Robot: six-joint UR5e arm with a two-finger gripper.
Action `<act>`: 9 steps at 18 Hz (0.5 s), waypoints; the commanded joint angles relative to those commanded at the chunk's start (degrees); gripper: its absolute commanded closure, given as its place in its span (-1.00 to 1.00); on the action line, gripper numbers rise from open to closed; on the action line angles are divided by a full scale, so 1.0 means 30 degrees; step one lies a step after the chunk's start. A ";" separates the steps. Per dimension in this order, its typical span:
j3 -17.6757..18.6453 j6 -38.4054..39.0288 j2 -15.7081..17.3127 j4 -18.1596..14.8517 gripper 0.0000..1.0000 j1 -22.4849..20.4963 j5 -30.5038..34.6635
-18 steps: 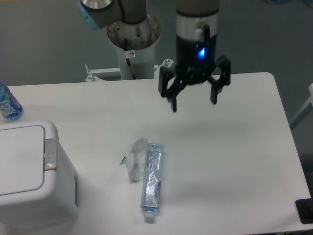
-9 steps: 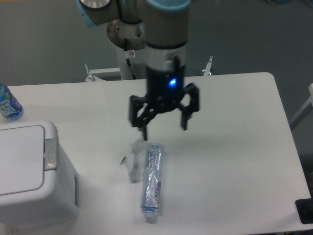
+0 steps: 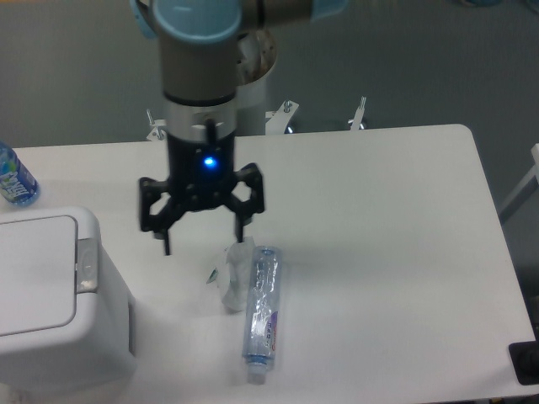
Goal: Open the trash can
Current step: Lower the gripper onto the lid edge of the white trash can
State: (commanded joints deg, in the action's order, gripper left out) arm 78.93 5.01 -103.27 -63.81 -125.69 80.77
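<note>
No legible text; labels on lying bottle point(image 3: 260, 316) and upright bottle point(image 3: 14, 178) too blurred.

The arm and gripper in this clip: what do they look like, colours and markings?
The arm is a thick grey cylinder with a light-blue cap at the joint. Below it sits a black wrist section with a glowing blue light. The gripper is black, with two angular, open-framed linkage fingers. No cables or legible markings show.

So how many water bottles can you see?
2. One bottle lies flat on the table beside crumpled wrapping; another is at the left edge, partly cut off.
</note>
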 joint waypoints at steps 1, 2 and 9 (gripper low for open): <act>0.0000 0.0000 -0.0030 0.0000 -1.00 0.0119 0.0000; 0.0000 0.0029 -0.0030 0.0000 -1.00 0.0149 0.0000; 0.0029 0.0381 -0.0147 0.0000 -1.00 0.0706 0.0000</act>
State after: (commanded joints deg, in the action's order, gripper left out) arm 79.01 6.15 -103.71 -63.81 -123.57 80.77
